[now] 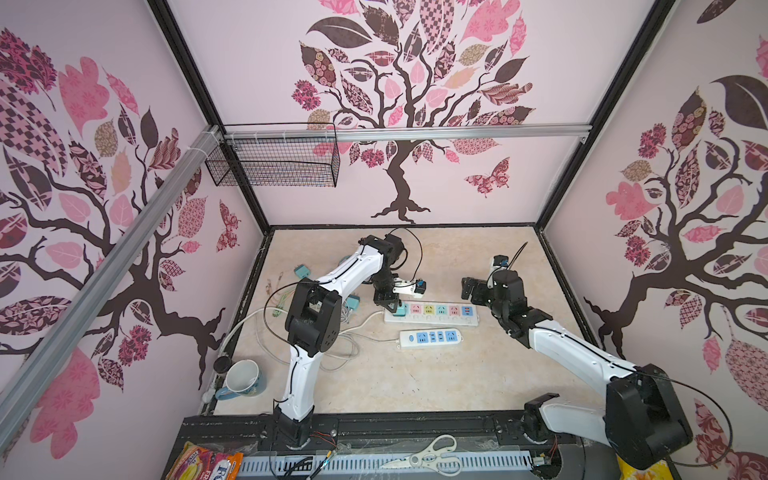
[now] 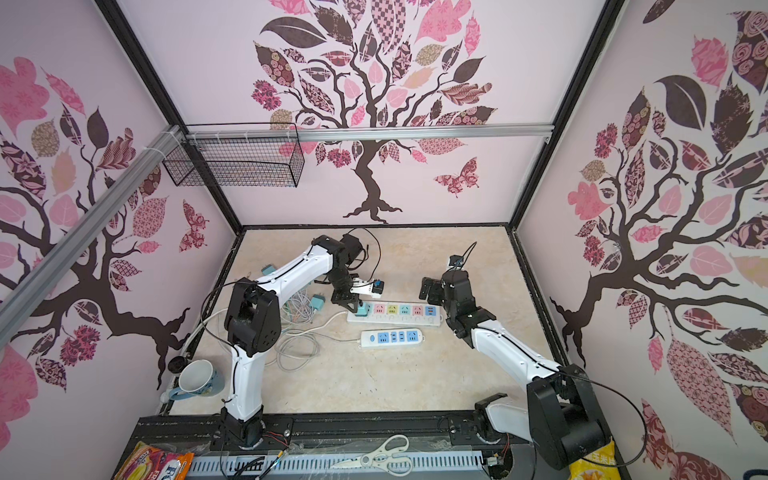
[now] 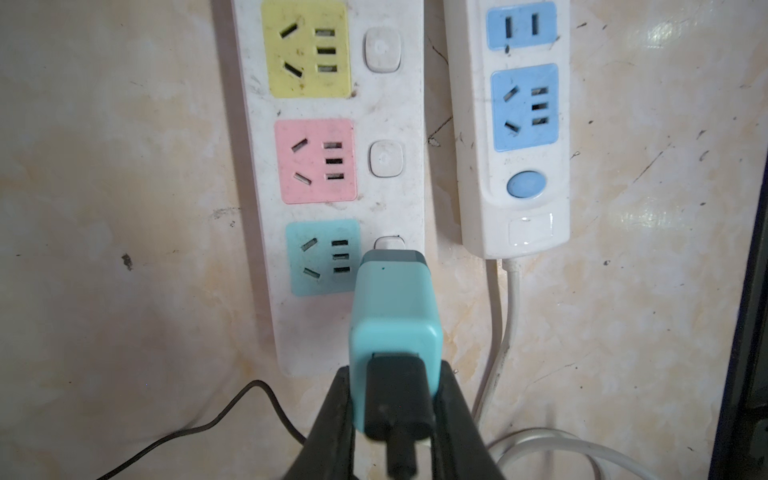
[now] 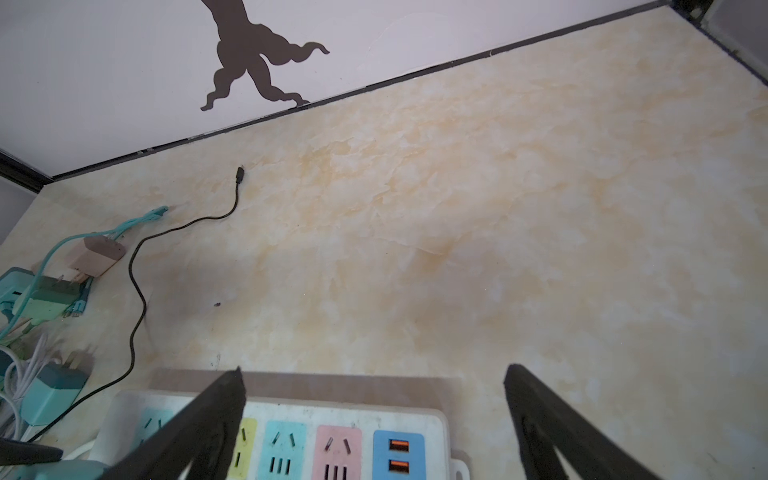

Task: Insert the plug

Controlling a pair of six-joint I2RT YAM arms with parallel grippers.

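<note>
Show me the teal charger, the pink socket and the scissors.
teal charger (image 3: 395, 316): left wrist view, on its teal body.
pink socket (image 3: 316, 160): left wrist view, middle of the pink face.
scissors (image 1: 417, 459): in a top view, at the pivot.

My plug (image 3: 395, 299) hides its own prongs at the nine o'clock end of the strip (image 1: 432, 320); possibly touching, I can't tell.

Cable tangle (image 2: 295, 347) clutters left; tabletop (image 1: 415, 382) front bare (power strip (image 1: 432, 320) mid-table).
</note>
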